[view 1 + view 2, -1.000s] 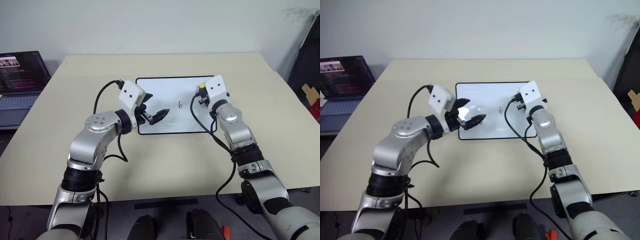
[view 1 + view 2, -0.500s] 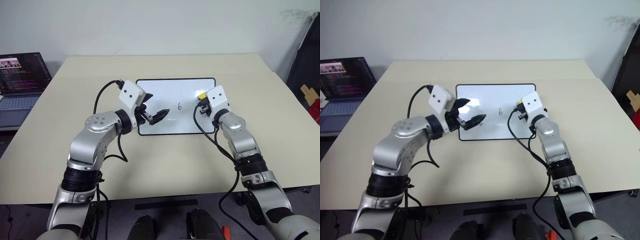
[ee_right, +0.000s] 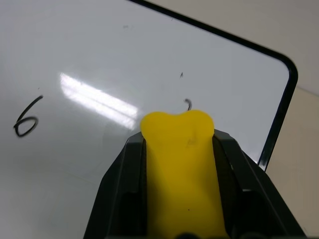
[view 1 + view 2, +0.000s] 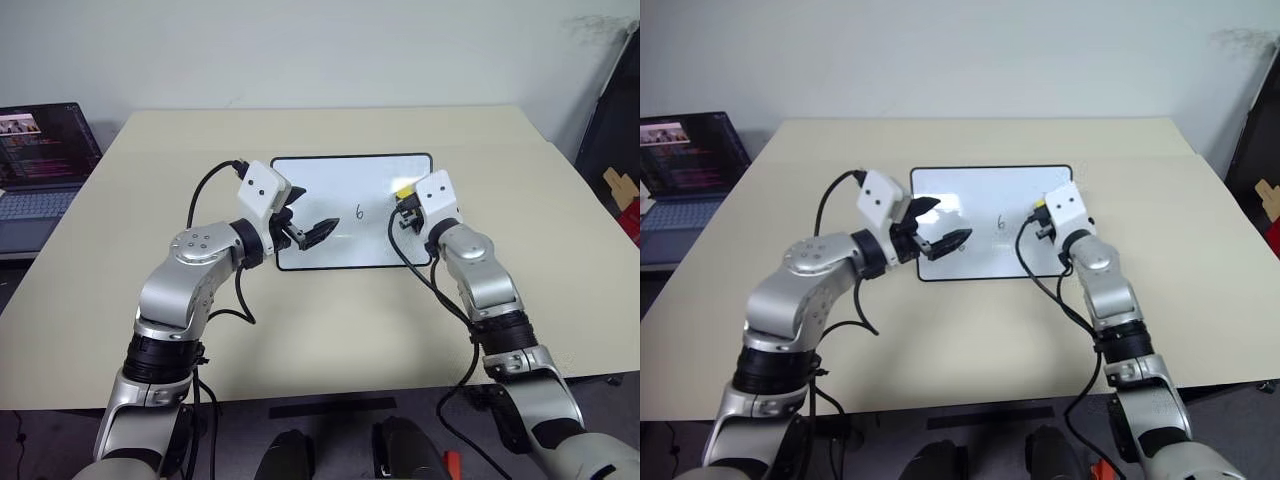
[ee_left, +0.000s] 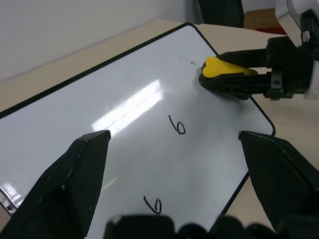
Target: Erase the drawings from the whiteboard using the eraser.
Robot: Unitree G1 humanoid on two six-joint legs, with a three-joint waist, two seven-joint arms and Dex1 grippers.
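While the right hand [image 3: 180,199] grips the yellow eraser [image 3: 180,169] on the whiteboard [image 4: 350,180], the left hand [image 5: 174,149] hovers wide open above two marks [image 5: 177,124].

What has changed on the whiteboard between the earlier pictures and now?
The right gripper, jaws shut on the yellow eraser, has drawn back from the whiteboard's far right corner toward the robot. A faint remnant of a mark shows just ahead of the eraser. The left gripper, jaws open, stayed over the board's left part. The "6" in the middle remains.
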